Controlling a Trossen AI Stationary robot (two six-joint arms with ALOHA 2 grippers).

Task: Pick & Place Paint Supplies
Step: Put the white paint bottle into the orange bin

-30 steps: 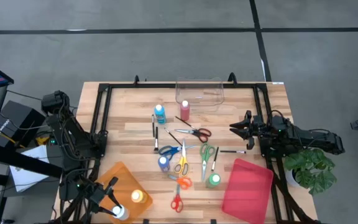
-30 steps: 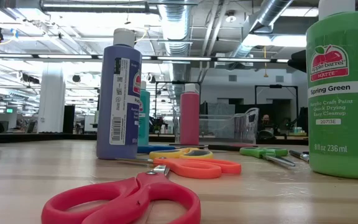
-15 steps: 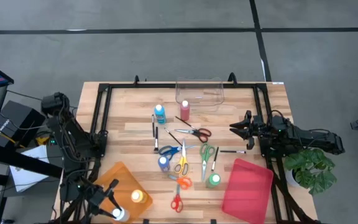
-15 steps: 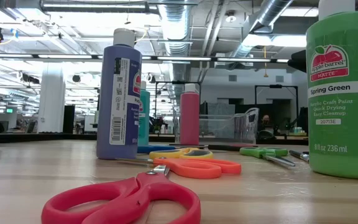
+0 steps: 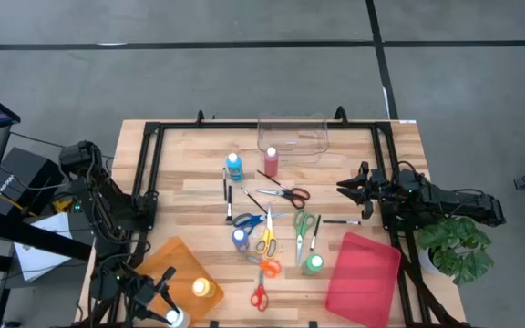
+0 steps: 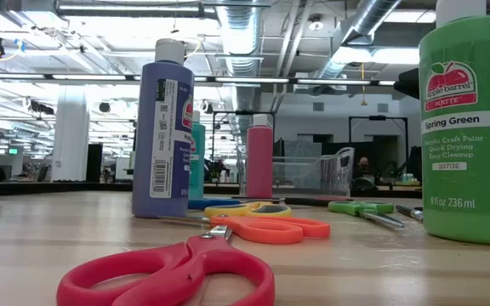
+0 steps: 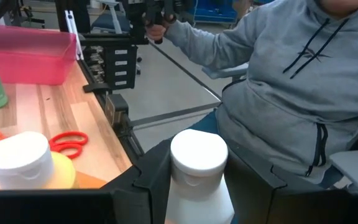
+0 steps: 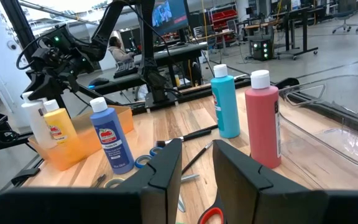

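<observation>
Your white bottle (image 7: 197, 171) is small, with a white flip cap and pale body, standing upright. Your left gripper (image 5: 165, 310) pinches it between its two dark fingers (image 7: 148, 180), low at the near left corner of the table (image 5: 190, 196), at the near edge of the orange tray (image 5: 167, 260). A yellow bottle (image 5: 204, 288) with a white cap stands in that tray, just beside the white one.

Your left arm reaches from its base at the table's left side toward the near edge, wrist nearly level over the tray. In the left wrist view, a person in a grey hoodie (image 7: 291, 81) sits just past the table edge.

Your right gripper (image 5: 346, 187) rests at the right side of the table, pointing toward the middle, its fingers (image 8: 166, 165) a narrow gap apart with nothing between them.

The rest of the supplies lie mid-table, well apart from both grippers. A teal bottle (image 5: 234, 166) and a red bottle (image 5: 271, 162) stand near the clear bin (image 5: 292, 135) at the far side. A blue bottle (image 5: 240, 239) and a green bottle (image 5: 313, 264) stand nearer you. Between them lie scissors with red (image 5: 259, 297), orange (image 5: 267, 265), yellow (image 5: 265, 241), green (image 5: 301, 228) and blue (image 5: 247, 220) handles, and thin dark brushes (image 5: 229, 202). A pink tray (image 5: 363, 273) sits at the near right.
</observation>
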